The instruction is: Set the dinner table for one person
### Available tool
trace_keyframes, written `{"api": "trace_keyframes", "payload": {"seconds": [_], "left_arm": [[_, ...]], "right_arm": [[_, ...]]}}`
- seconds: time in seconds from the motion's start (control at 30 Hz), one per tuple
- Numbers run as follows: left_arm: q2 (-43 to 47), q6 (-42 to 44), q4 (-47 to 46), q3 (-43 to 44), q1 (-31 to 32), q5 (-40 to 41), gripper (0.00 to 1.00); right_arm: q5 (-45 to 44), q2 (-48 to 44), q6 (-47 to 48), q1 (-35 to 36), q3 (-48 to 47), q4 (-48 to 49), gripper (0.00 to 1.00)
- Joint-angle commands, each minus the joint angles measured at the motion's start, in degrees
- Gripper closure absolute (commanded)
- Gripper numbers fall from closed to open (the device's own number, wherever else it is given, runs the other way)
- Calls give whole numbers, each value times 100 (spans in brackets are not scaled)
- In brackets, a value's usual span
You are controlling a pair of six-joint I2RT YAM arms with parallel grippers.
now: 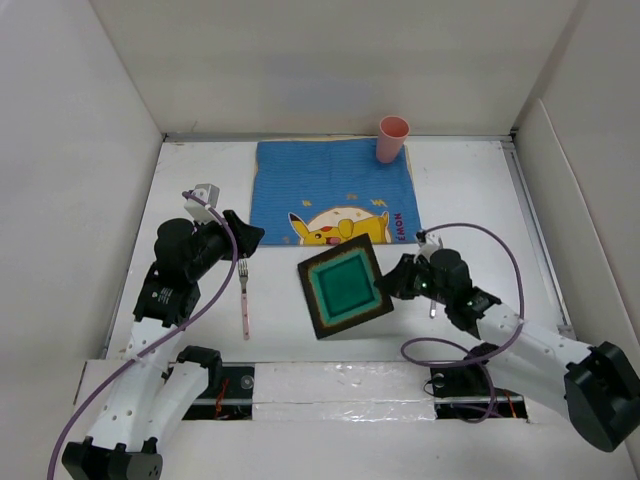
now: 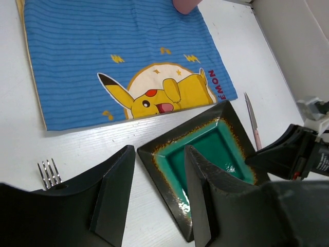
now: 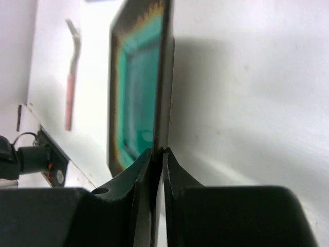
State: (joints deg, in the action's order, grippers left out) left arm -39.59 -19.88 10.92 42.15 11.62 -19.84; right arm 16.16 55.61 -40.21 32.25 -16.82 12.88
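Top external view: across the wall-to-wall white dinner table, right gripper clamps the square green-glazed plate at 6 o'clock of the blue cartoon-printed cloth placemat, left gripper gapes empty; only the tapered pink cup seems placed, pink-handled fork waiting.

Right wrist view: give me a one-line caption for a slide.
Right claw pinching the rim of the green-glazed square plate, with a pink-handled knife lying on the white dinner table beyond.
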Motion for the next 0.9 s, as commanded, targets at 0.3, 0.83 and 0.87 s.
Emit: {"api": "trace_keyframes", "payload": {"seconds": [0.3,0.83,0.87], "left_arm": [[136,28,-283,92,25,-3,61],[31,10,-301,83,25,-152,61],[5,19,-301,91,25,-144,61]], "right_arm": [[836,1856,-102,-377,-2501,2462,100],[616,4253,-2087,-1335,-3731,5056,100],[660,4395,-2140,-1335,-3941,5083,100]]}}
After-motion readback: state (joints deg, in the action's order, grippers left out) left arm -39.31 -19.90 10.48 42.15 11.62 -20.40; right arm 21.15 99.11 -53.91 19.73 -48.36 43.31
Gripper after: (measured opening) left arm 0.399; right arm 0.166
